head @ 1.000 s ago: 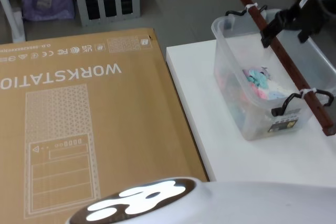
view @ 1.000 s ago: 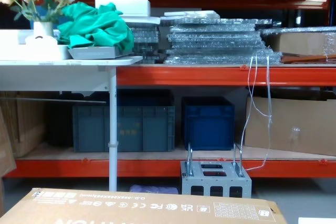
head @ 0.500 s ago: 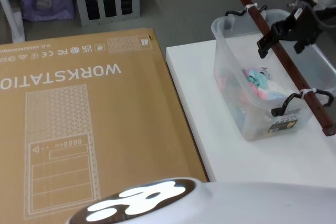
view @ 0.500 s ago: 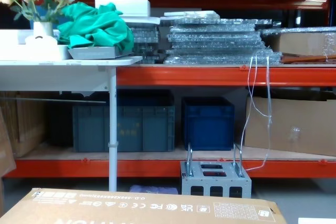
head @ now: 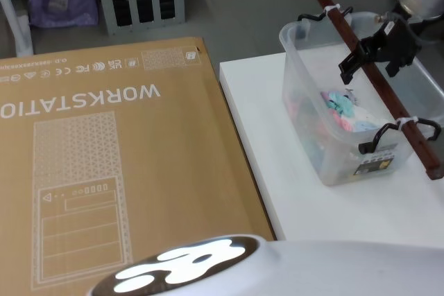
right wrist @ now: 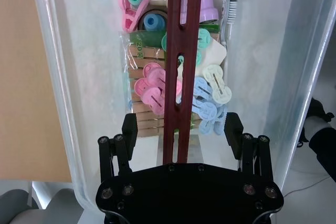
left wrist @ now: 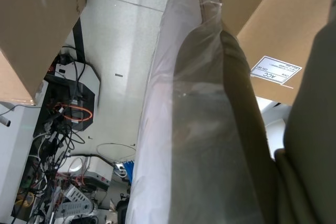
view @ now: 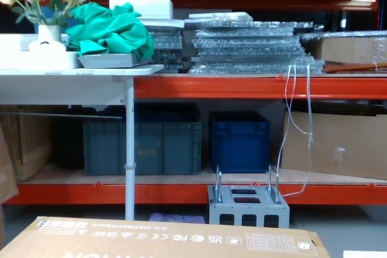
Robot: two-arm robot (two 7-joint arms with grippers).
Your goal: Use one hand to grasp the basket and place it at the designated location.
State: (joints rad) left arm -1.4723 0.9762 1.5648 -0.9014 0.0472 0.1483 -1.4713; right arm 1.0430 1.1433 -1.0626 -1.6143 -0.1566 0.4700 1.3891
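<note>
Basket (head: 312,129) right wall cut by frame's right edge, handle (right wrist: 172,93) covering some clips (right wrist: 147,85), counter (head: 277,171) lower edge behind robot body (head: 312,268)

room left of the basket (head: 300,105)
bare white table (head: 260,150) between basket and cardboard box (head: 104,157); bar handle (head: 385,93) crosses the basket's mouth.

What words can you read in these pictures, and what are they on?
"WORKSTATIO", cut off at the edge: big flat brown cardboard box.
"ACC": white paper label on another brown cardboard box.
Too small to read: the sticker on the clear frosted plastic basket, and the first box's small print row.
</note>
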